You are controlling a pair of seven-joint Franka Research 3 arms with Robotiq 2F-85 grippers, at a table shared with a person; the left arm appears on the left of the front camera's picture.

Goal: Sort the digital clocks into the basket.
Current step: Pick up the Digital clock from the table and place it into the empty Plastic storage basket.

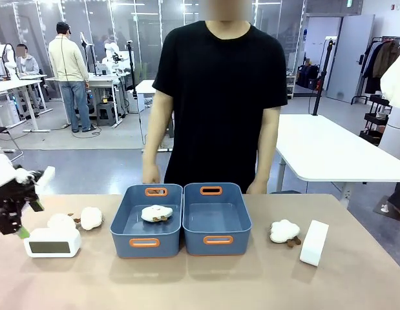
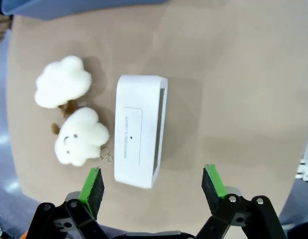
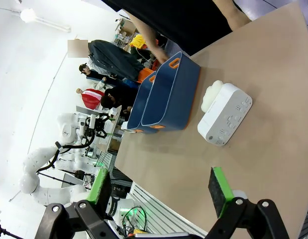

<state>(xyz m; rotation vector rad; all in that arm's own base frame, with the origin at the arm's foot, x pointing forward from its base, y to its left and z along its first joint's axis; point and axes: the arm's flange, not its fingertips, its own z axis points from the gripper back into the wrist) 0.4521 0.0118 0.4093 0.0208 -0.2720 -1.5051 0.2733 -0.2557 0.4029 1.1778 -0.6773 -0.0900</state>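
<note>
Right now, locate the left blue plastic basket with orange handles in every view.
Front view: the basket, centre left, holding a fluffy white plush toy.
Left wrist view: blue sliver at the top left corner.
Right wrist view: centre left, behind the nearer blue basket.
Shared landmark: the tan tabletop.

Bright overhead light, soft shadows, sharp pics, wrist views fisheye-warped at edges
</note>
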